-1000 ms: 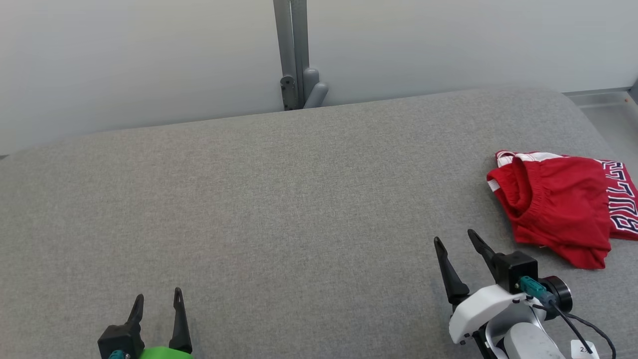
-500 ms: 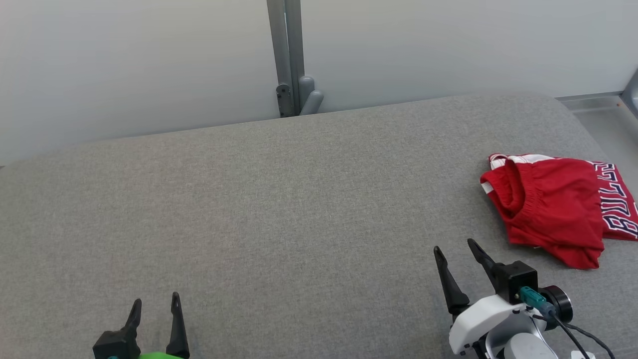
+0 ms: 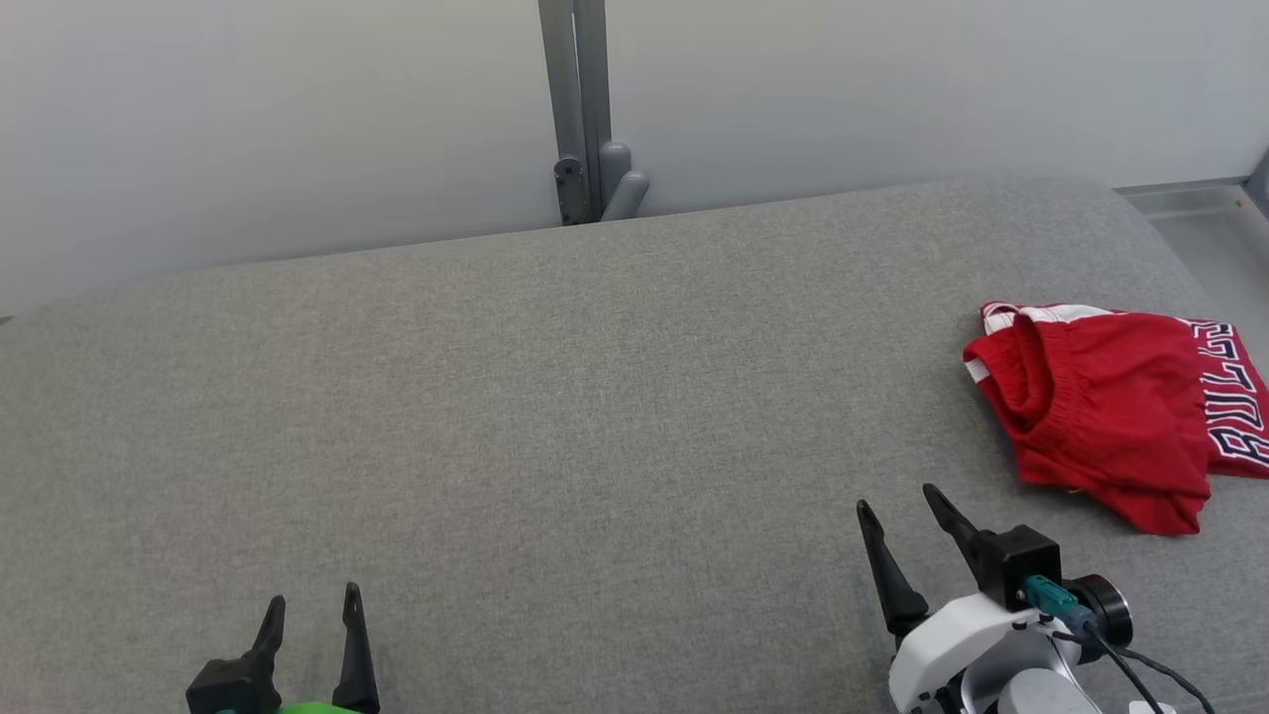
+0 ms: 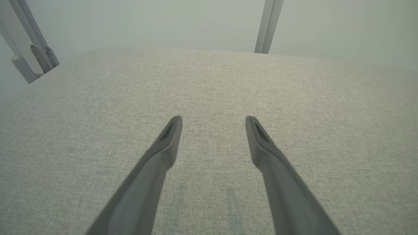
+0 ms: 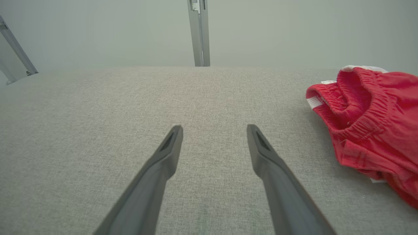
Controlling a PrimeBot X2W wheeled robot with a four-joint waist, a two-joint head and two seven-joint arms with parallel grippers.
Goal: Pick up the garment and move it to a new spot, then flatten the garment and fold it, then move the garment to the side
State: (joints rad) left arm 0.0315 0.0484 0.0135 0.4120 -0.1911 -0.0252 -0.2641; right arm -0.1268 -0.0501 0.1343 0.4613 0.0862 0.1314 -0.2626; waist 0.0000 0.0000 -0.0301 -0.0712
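Observation:
The garment (image 3: 1110, 407) is a pair of red shorts with white trim and dark lettering, lying loosely folded at the right edge of the grey padded table (image 3: 555, 416); its elastic waistband (image 5: 356, 107) faces the right wrist view from the right. My right gripper (image 3: 897, 501) hovers open over bare fabric, a little to the left of and nearer than the shorts, and holds nothing (image 5: 214, 130). My left gripper (image 3: 312, 600) sits open at the lower left, far from the garment, its fingers spread over plain grey cloth (image 4: 212, 120).
A grey metal post (image 3: 580, 109) with a bracket stands against the pale wall behind the table's far edge. A floor strip and rail (image 3: 1205, 213) show past the table's rounded right corner. Another slanted metal strut (image 4: 31, 54) stands at the far left.
The whole head view has wobbled slightly, so the camera has moved. Both grippers sit a touch lower in the picture, still open. The garment lies as before.

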